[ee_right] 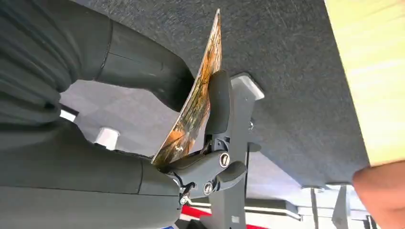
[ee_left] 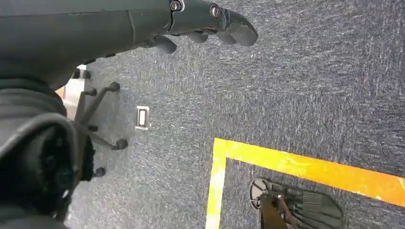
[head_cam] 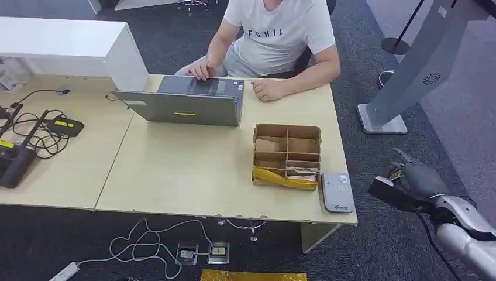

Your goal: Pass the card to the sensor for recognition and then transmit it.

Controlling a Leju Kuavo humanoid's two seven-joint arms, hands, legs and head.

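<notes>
- The right hand (head_cam: 412, 178) hangs off the table's (head_cam: 187, 170) right edge, over the dark carpet, and pinches the card (ee_right: 196, 102) between thumb and fingers (ee_right: 217, 102).
- In the right wrist view the card stands edge-on in that grip, its orange-brown printed face against a bent finger, its free end sticking out past the fingertips.
- The card reader (head_cam: 337, 191), a small grey box, lies on the table corner just beside this hand, towards the robot's left; hand and reader are apart.
- Beyond the reader sits a cardboard box (head_cam: 287, 153) with dividers, touching or nearly touching it.
- Farther from the hand, a person (head_cam: 275, 35) sits behind the table with both hands at a laptop (head_cam: 187, 105).
- The left hand (ee_left: 210, 24) hangs over the carpet floor, holding nothing, its fingers loosely curled and slightly apart, near a yellow floor line (ee_left: 305, 167).
</notes>
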